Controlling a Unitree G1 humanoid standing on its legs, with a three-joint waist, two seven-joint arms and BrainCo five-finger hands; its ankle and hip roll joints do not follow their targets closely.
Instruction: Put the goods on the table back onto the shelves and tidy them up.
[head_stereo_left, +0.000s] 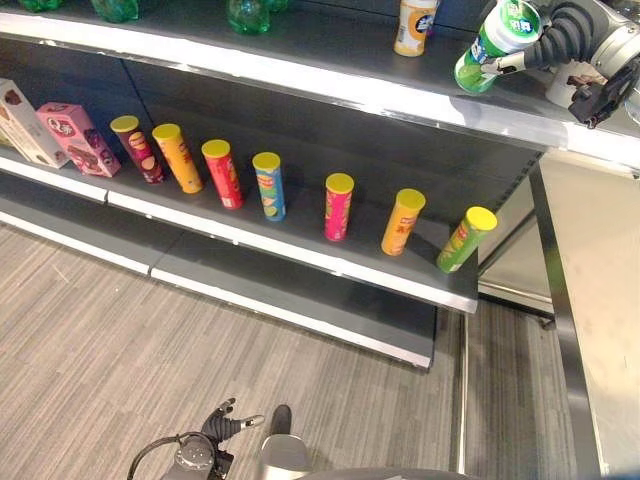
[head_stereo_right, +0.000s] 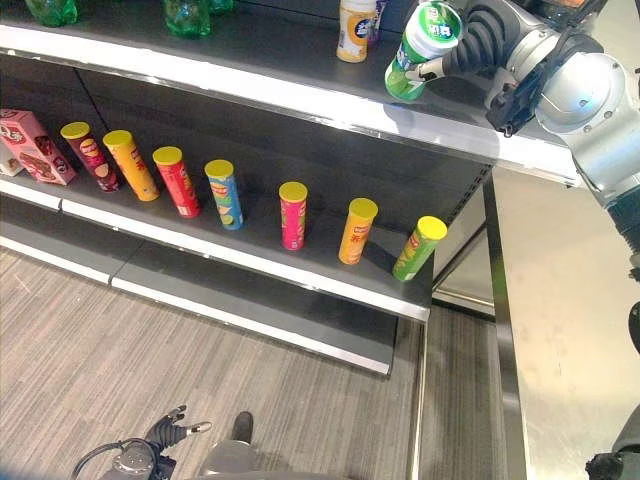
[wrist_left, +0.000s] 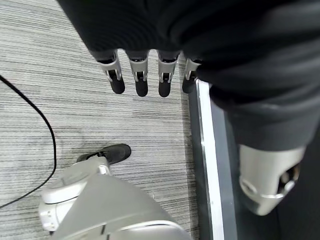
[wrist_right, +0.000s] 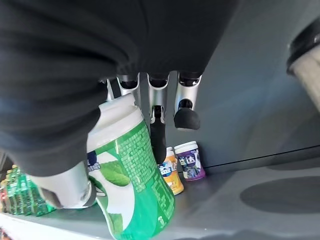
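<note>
Curling round a green tub (head_stereo_left: 497, 43) with a white lid, the right hand (head_stereo_right: 478, 42) holds it tilted over the top shelf (head_stereo_left: 330, 60), the lid end toward the wrist and the base end lowest, near the shelf's front edge. In the right wrist view the tub (wrist_right: 131, 176) lies against the palm with the thumb on one side and the fingers (wrist_right: 158, 131) reaching down the other; one finger lies along the tub's side, while the next one stands free beside it. Whether the tub's base touches the shelf cannot be told.

Further back on the same shelf stand an orange tub (wrist_right: 169, 170) and a purple tub (wrist_right: 190, 160), close together against the rear wall. Green bottles (head_stereo_left: 247, 14) stand along the shelf to the left.

On the shelf below, seven yellow-capped cans (head_stereo_left: 339, 207) stand in a spaced row, with a pink box and a white box at the left end. The steel table (head_stereo_left: 600, 300) sits to the right of the shelves.

The left hand (head_stereo_left: 224, 424) hangs low over the grey floor (head_stereo_left: 100, 340), its fingers (wrist_left: 141, 77) straight, side by side and holding nothing.
</note>
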